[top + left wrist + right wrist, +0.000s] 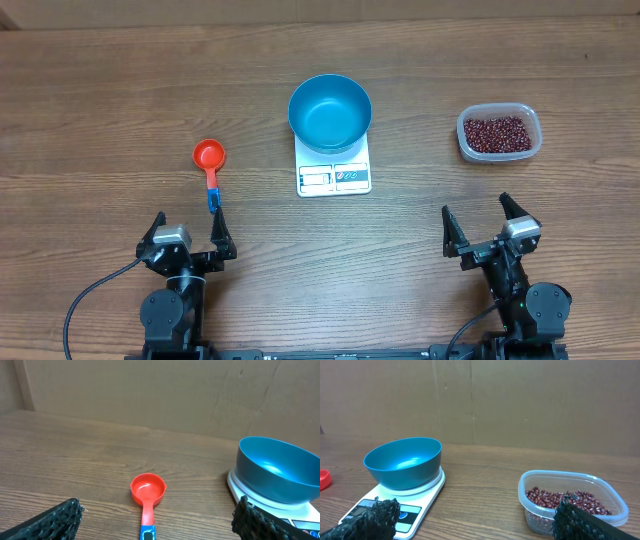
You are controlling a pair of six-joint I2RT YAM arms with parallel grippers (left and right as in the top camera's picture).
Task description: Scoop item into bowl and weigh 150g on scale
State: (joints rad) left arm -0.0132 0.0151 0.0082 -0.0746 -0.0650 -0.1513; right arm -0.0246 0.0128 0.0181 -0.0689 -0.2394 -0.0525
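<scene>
- While the round blue bowl [330, 112] is sitting on the flat white scale [334, 177], we are holding our left tool [188, 220] open.
- Our right tool [476, 208] is gaping too.

Left claw [188, 224] wide open, right claw [477, 212] wide open, both empty, pointing forward.

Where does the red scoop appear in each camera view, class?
Overhead: red scoop left of centre, left of the scale.
Left wrist: lower middle, handle toward the camera.
Right wrist: only a red sliver at the left edge.
Shared landmark: the blue bowl on the scale, in all three.
</scene>
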